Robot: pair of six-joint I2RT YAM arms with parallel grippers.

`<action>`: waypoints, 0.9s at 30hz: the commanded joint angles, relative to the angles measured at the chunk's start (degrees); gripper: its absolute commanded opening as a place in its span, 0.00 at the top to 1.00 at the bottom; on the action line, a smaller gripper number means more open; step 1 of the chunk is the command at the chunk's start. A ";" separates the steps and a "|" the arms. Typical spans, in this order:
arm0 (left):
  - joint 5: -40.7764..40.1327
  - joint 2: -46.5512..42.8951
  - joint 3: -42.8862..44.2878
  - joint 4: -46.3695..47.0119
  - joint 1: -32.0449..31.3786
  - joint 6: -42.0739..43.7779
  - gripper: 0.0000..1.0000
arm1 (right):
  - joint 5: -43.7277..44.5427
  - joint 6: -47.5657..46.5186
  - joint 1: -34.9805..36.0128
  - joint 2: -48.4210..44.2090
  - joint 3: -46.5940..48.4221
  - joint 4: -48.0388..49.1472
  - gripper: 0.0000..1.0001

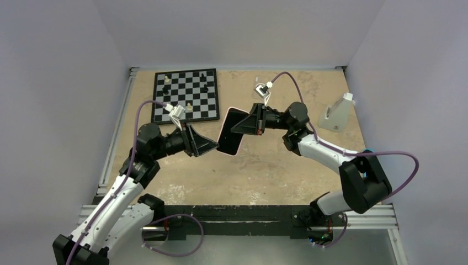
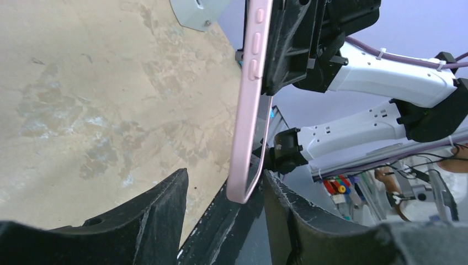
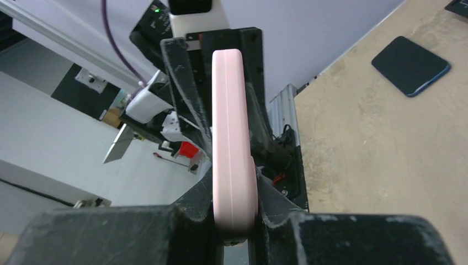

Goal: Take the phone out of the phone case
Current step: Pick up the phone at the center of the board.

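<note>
Phone (image 1: pixel 232 131) hangs roughly flat above the table (image 1: pixel 276 165), its far end clenched by the right gripper (image 3: pixel 234 215); the left gripper (image 2: pixel 223 182) is spread around the near corner, one finger clear of the pink rim. The pink phone case wraps it. Best, I judge, to pinch only the shell's lip at that corner and peel while the right holds firm.

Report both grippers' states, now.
Left gripper: open, jaws straddling the near end of the phone, with a gap on one side.
Right gripper: shut on the phone.
</note>
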 commanded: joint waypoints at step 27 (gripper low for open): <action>19.92 2.40 -10.83 44.12 -0.27 -14.87 0.98 | -0.40 16.91 1.68 6.68 1.31 23.13 1.00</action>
